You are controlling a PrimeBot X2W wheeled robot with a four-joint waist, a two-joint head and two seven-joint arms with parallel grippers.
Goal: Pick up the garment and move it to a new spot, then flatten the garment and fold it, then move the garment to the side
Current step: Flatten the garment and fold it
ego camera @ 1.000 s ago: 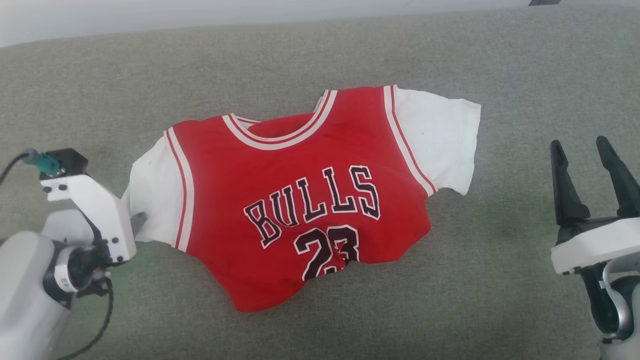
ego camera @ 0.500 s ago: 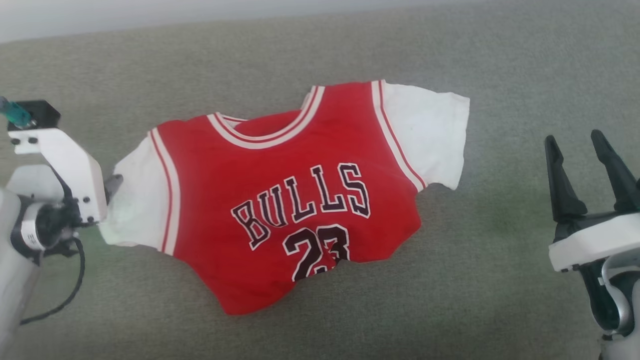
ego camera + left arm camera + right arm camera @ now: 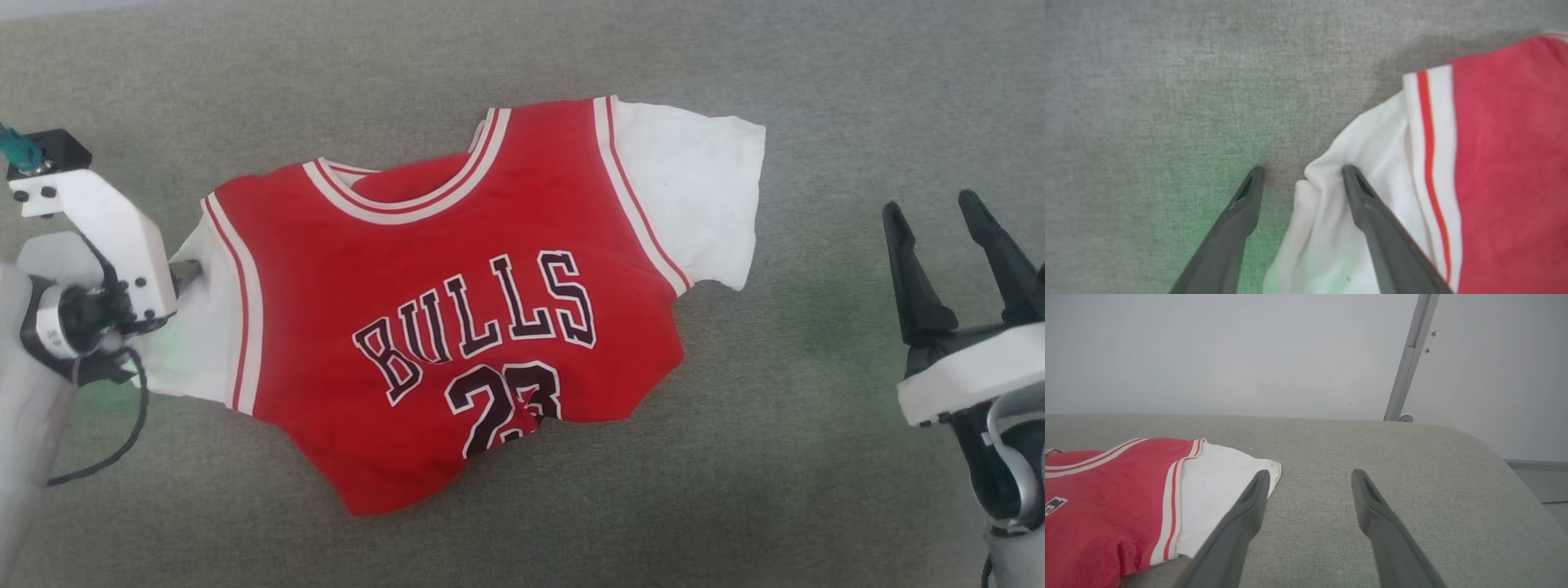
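The garment lies face up on the grey cushion, collar away from the robot, with its sleeve-to-sleeve axis running across the robot's front. The left gripper stands wide open at the left sleeve, whose bunched edge sits between the fingers and seems to touch one, though blur leaves that unsure. The right gripper, wide open and empty, is well apart from the right sleeve. The left arm is the nearer for a flattening pull.

A padded surface in grey-green woven fabric has a rounded far right corner. Behind it stands a plain pale wall with a slanted grey metal bar. The light is soft and even.
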